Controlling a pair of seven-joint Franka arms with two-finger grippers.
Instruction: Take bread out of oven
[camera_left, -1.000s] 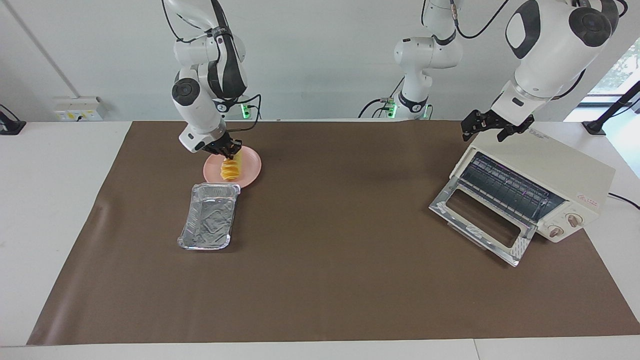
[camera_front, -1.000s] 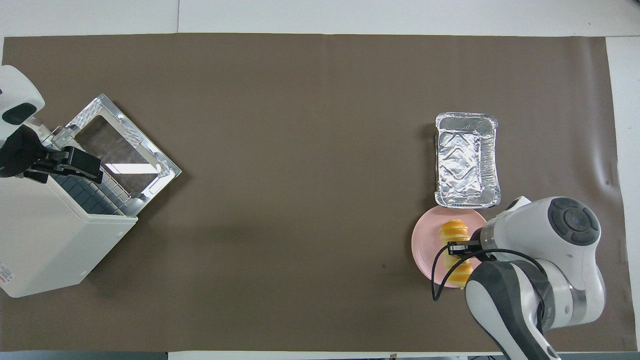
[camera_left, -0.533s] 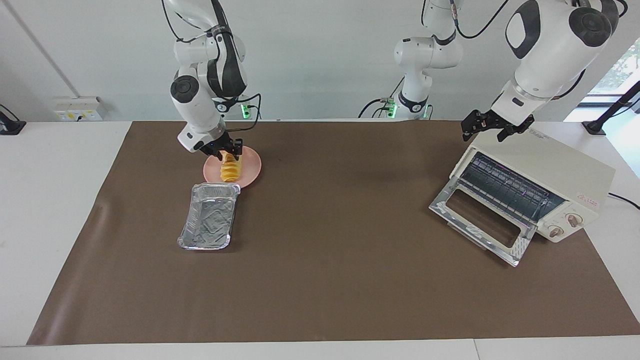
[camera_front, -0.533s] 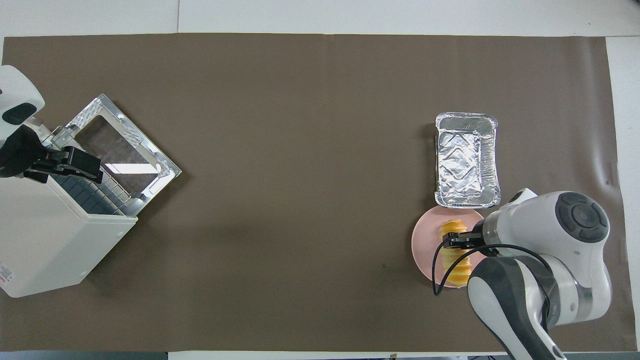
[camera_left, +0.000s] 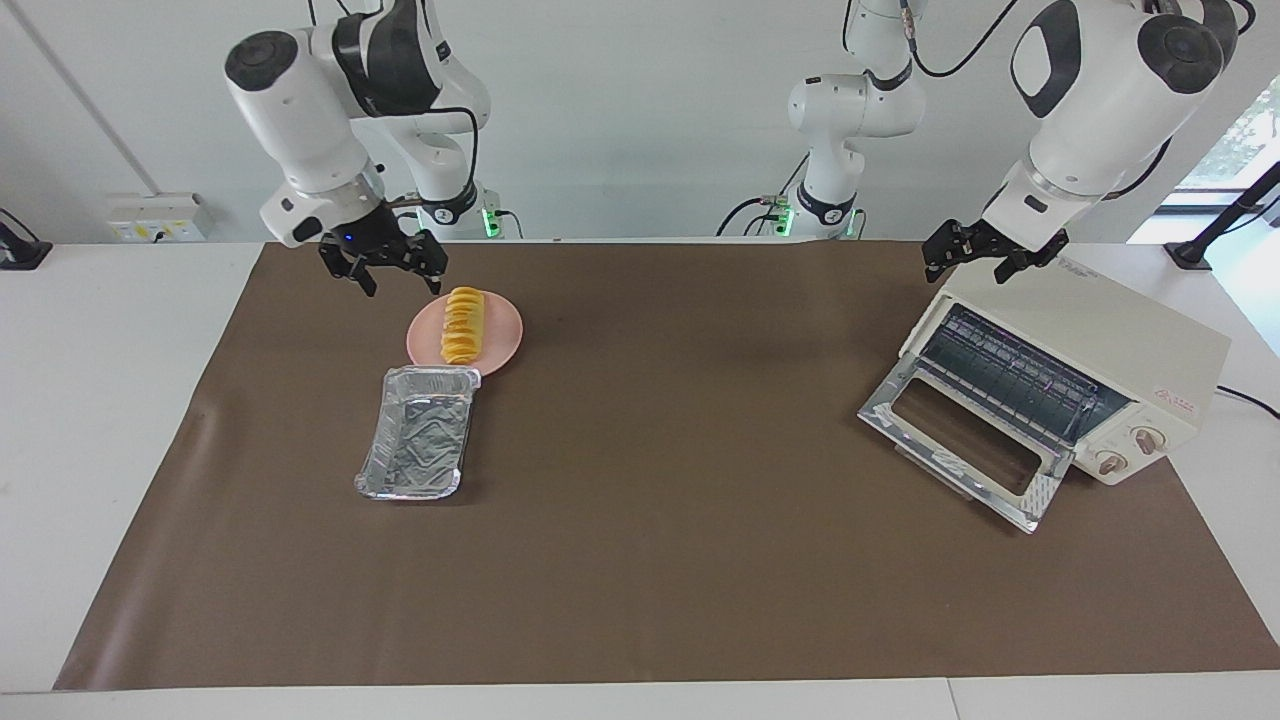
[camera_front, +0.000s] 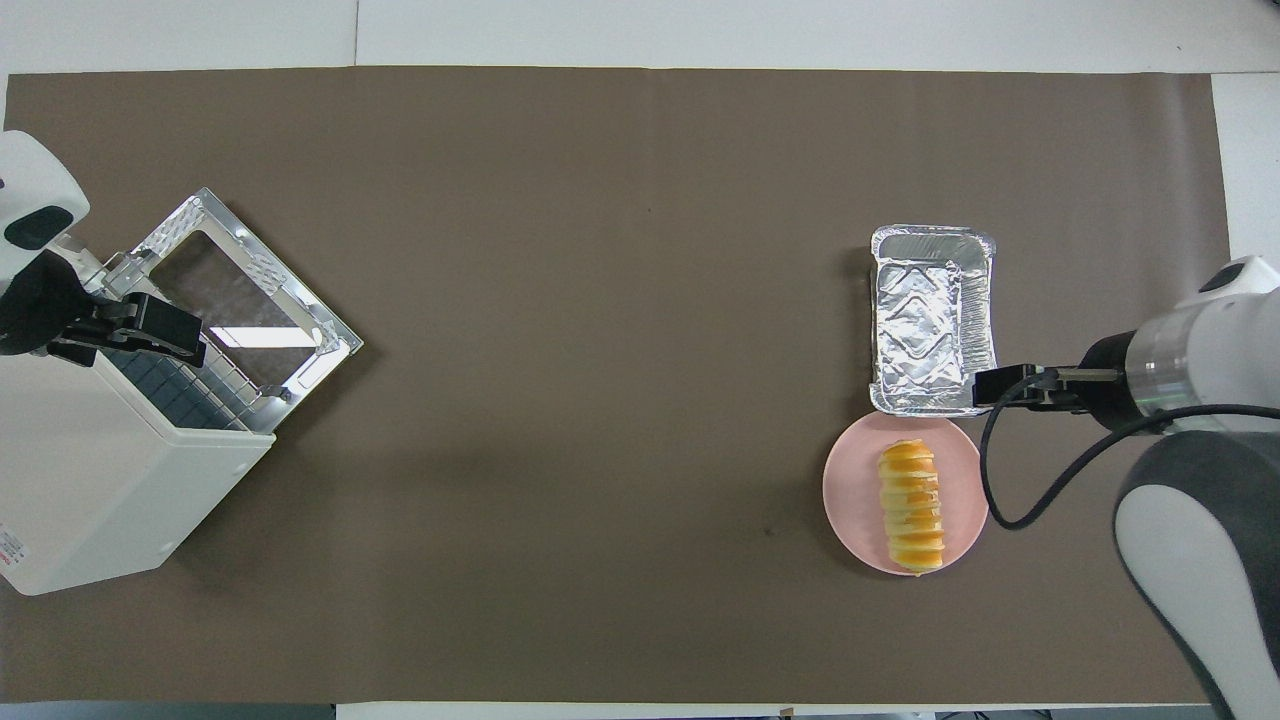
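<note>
Both end effectors are seen raised in the facing view: the right end effector (camera_left: 384, 268) hangs spread open and empty over the brown mat (camera_left: 660, 580), near the pink plate (camera_left: 503, 322) and toward the right arm's end of the counter (camera_left: 100, 400), while the left end effector (camera_left: 982, 258) is held open, with nothing in it, over the top of the oven (camera_left: 1080, 340). The bread (camera_left: 462, 325) is seen lying lengthwise on the plate, out of the oven, whose glass door (camera_left: 965, 440) is dropped open. A foil tray (camera_left: 418, 432) is found just beside the plate, farther from the robots. From overhead, the right end effector (camera_front: 1000, 386) is shown beside the near corner of the foil tray (camera_front: 935, 318), clear of the bread (camera_front: 911, 505), which rests alone on the pink plate (camera_front: 850, 490). The left end effector (camera_front: 150, 325) is shown over the oven (camera_front: 110, 470) by its open door (camera_front: 245, 300).
</note>
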